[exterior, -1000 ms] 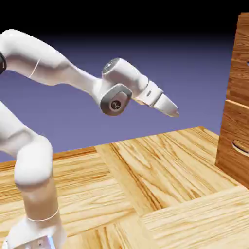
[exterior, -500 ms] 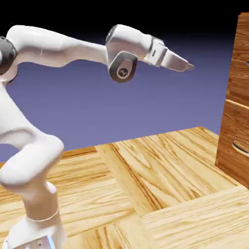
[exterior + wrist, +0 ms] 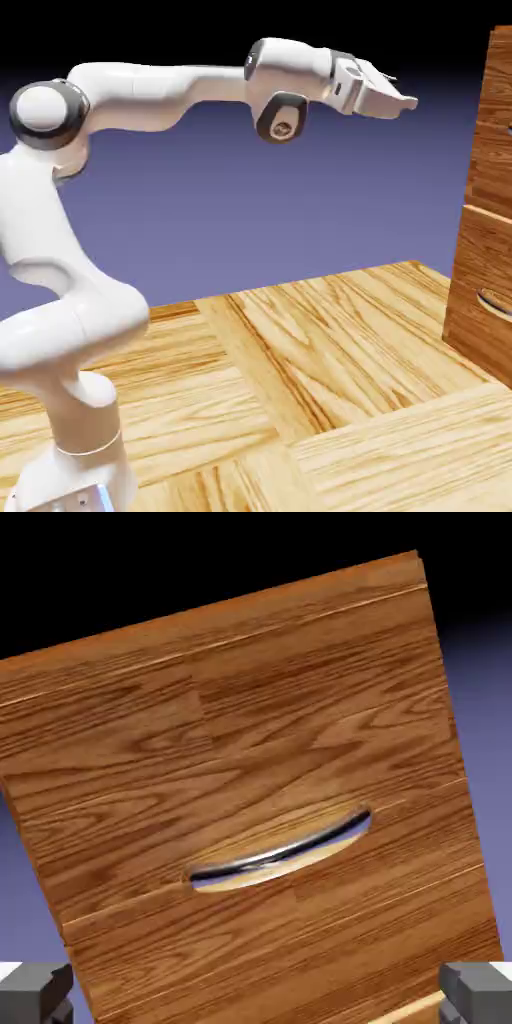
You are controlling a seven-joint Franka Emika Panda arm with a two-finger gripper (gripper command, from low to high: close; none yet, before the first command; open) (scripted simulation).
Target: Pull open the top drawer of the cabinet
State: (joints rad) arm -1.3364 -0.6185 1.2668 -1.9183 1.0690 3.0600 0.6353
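The cabinet [image 3: 490, 210] is a reddish-brown wood-grain box at the exterior view's right edge. Its top drawer [image 3: 496, 130] is the upper front. My gripper [image 3: 402, 99] hovers in the air level with that front, pointing at it and still well short of it. In the hand view the top drawer [image 3: 240, 742] fills the picture, tilted. Its silvery curved handle [image 3: 282, 852] lies near the drawer's middle. The gripper [image 3: 256, 1000] is open, and its grey fingertips [image 3: 36, 992] show far apart at the bottom corners with nothing between them.
The lower drawer [image 3: 484, 270] with its oval handle [image 3: 494, 300] sits below the top one. The light wooden plank floor [image 3: 300, 380] stretches beneath the arm. The white arm arches from the lower left up and over to the right.
The arm has lifted and stretched to the right, carrying the gripper up from mid-height toward the cabinet's upper front. The jaws stayed open.
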